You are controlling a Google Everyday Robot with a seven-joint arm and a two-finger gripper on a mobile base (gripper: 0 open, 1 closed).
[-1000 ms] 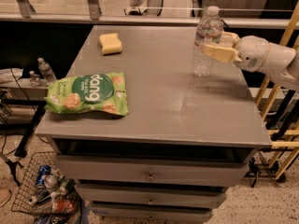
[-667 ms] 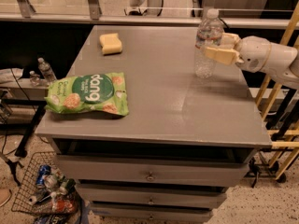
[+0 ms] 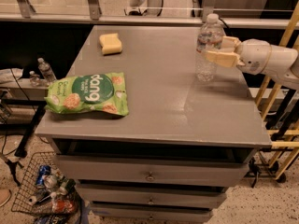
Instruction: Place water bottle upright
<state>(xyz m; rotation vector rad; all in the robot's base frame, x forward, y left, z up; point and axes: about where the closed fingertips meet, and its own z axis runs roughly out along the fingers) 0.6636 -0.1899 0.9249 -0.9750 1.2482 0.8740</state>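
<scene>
The water bottle [image 3: 208, 34], clear ribbed plastic with a white cap, stands upright near the right back part of the grey cabinet top [image 3: 159, 101], with its base on the surface. My gripper [image 3: 213, 49] reaches in from the right at mid-height of the bottle. Its cream fingers [image 3: 218, 58] sit on either side of the bottle, one in front and one behind, closed on it. The white arm runs off the right edge.
A green snack bag [image 3: 88, 94] lies at the front left of the top and a yellow sponge [image 3: 110, 43] at the back left. Two small bottles [image 3: 45, 70] stand beyond the left side. A wire basket of cans [image 3: 46, 192] sits on the floor. A yellow frame [image 3: 280, 111] stands at right.
The bottle and gripper have come down slightly, and the bottle's base now rests on the cabinet top. The bag and sponge have not moved.
</scene>
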